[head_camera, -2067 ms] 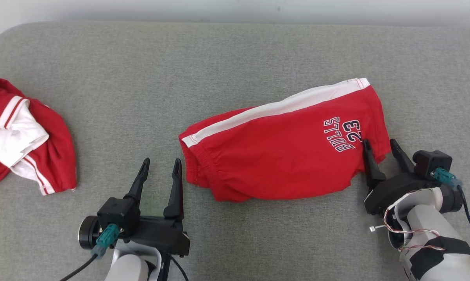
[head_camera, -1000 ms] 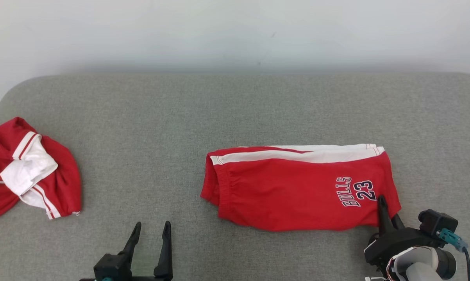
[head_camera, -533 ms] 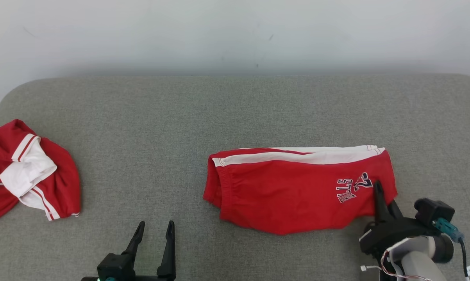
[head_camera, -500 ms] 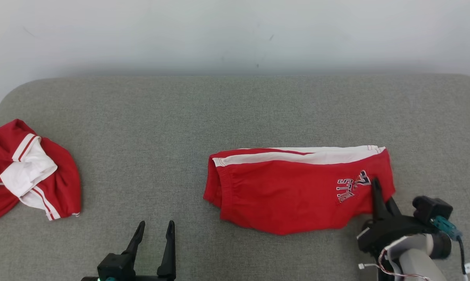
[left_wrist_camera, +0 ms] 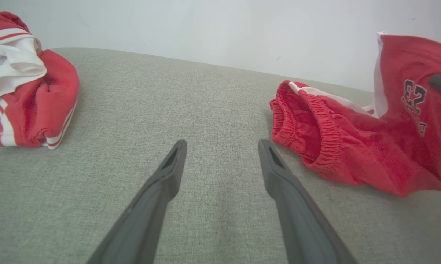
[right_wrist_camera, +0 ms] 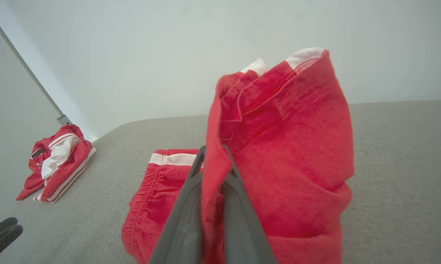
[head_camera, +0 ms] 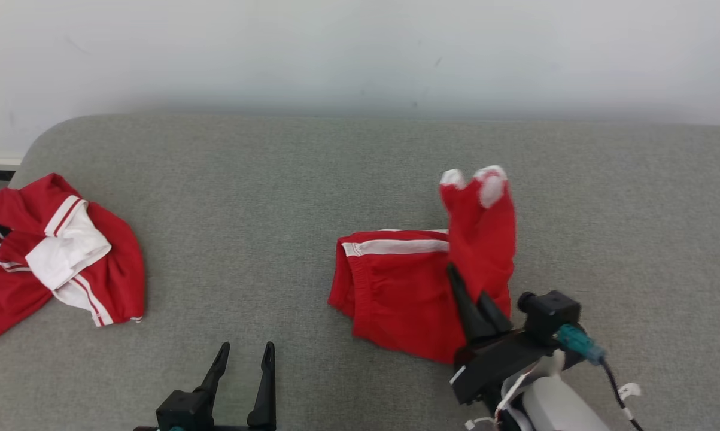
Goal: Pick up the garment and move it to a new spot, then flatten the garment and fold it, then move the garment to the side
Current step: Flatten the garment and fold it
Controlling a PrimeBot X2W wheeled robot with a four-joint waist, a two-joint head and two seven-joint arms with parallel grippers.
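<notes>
Your right jaws are clamped tight on the red shorts (head_camera: 395,293), pinching the near edge of the leg end (head_camera: 482,239) with the cloth squeezed between both fingers. That end is held up off the grey surface (head_camera: 246,179), standing almost upright, its white-trimmed hems (head_camera: 479,179) topmost. The rest of the shorts lies flat on the surface, middle-right of your head view, just ahead of the right arm.

The long axis runs side to side across you. The elastic waistband (left_wrist_camera: 315,143) is the end toward your left, resting on the surface. So the fold, as I judge it, carries the raised leg end leftward over the flat half toward the waistband.

Your left jaws are wide apart and hold nothing. They hover low at the front, left of the waistband and clear of it, nearer to that end than the right arm is.

The cloth looks soft and limp, doubled in layers, with a white side stripe (head_camera: 395,246) along the far edge and a dark printed number (left_wrist_camera: 414,95) on the lifted part. A second red-and-white garment (head_camera: 66,251) lies crumpled far to your left, well apart.
</notes>
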